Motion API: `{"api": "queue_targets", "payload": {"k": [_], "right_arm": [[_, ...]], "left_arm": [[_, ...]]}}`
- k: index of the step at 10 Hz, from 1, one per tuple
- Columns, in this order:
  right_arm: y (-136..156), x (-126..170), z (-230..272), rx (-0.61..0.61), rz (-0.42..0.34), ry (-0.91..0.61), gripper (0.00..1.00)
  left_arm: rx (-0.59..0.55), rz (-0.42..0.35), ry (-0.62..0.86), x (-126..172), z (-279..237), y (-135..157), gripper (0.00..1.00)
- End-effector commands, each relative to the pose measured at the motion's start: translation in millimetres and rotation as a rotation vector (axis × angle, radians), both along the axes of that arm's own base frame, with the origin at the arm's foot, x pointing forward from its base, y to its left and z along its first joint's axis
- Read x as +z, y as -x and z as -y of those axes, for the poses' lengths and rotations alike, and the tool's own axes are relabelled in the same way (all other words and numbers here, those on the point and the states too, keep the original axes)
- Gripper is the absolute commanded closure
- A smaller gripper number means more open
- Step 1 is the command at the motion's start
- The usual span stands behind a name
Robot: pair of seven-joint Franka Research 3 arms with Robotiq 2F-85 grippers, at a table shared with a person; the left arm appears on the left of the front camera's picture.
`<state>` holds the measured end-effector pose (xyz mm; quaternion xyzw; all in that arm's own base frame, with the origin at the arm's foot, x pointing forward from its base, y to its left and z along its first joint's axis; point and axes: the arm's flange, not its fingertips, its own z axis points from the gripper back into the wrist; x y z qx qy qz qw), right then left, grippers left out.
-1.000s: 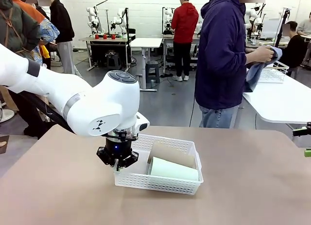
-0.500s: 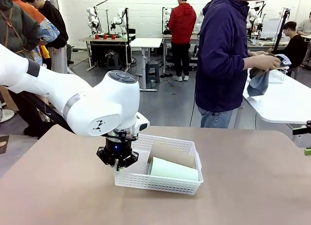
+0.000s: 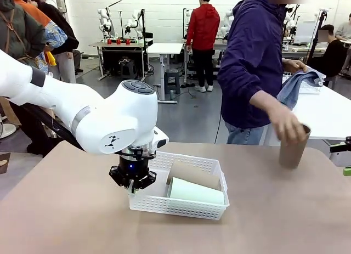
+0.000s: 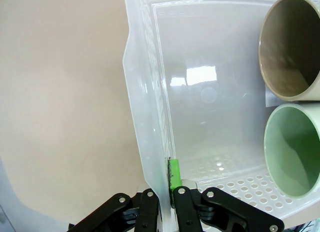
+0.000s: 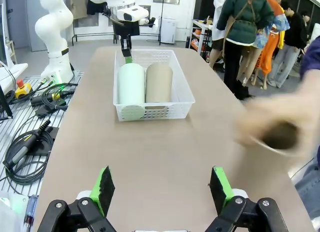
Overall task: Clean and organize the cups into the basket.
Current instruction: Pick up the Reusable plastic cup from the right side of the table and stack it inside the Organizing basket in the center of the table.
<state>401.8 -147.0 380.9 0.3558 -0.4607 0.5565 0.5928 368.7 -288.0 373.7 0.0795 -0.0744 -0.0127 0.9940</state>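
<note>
The left arm reaches in from the left, and the left gripper points down at the left short end of the white lattice basket, which sits near the middle of the brown tabletop. In the left wrist view this gripper is clamped tight on the basket's end wall, with one green pad inside the wall and the other finger outside it.

Two cups lie on their sides in the right half of the basket, side by side and touching, mouths toward the left gripper. The mint green cup is on the near side and the tan cup on the far side.

To the right, a person in a dark blue hoodie leans over the far edge. The person's hand grips the top of a third, brown cup, held upright at the far right of the tabletop. The other hand holds a blue cloth.

The right gripper hovers over the right end of the tabletop, its jaws spread wide and holding nothing.
</note>
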Motion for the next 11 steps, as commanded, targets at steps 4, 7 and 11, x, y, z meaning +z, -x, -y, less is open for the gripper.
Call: {"api": "queue_targets", "payload": {"k": [4, 7, 11], "right_arm": [[3.5, 0.1, -3.8, -0.008, 0.003, 0.01, 0.0], [3.5, 0.1, -3.8, -0.008, 0.003, 0.01, 0.0], [-12.9, -43.2, -20.1, 0.081, -0.083, 0.047, 0.0]], "left_arm": [[-0.003, 0.002, -0.013, -2.1, 1.5, 2.0, 1.0], [-0.003, 0.002, -0.013, -2.1, 1.5, 2.0, 1.0], [-0.003, 0.002, -0.013, -2.1, 1.5, 2.0, 1.0]]}}
